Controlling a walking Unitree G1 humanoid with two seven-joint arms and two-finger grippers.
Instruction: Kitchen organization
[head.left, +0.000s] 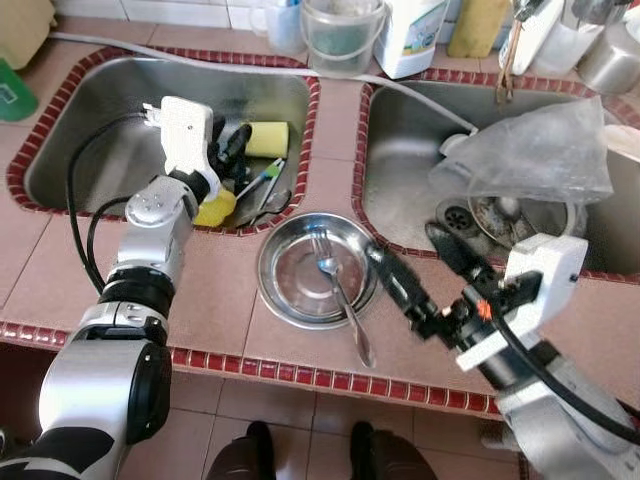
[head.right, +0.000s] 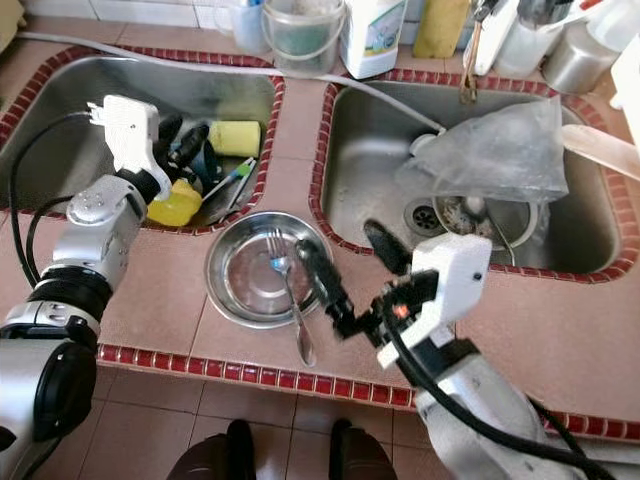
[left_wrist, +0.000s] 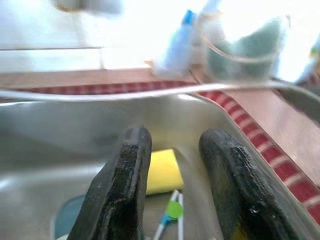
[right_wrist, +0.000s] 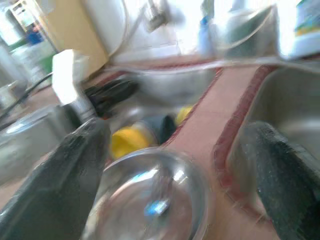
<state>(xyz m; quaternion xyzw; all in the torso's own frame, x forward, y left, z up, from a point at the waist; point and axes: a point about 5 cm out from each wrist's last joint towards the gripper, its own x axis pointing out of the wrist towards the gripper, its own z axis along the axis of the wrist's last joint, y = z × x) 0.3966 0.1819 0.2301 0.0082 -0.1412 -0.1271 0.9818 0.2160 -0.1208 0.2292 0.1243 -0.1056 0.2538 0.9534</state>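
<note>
Hovering wide open, empty: right gripper (head.left: 415, 262), nearer arm; fork (head.left: 341, 291) lying tines at twelve o'clock, handle toward six.

Shiny steel bowl (head.left: 300, 262) and spoon (head.left: 345, 300); brushed metal sinks (head.left: 90, 130); matt tiled counter (head.left: 220, 310); clear crinkled plastic bag (head.left: 545, 150); yellow sponge (head.left: 267, 139).

Silver arms, white wrist blocks, black cables, long black fingers (left_wrist: 120, 195)
</note>
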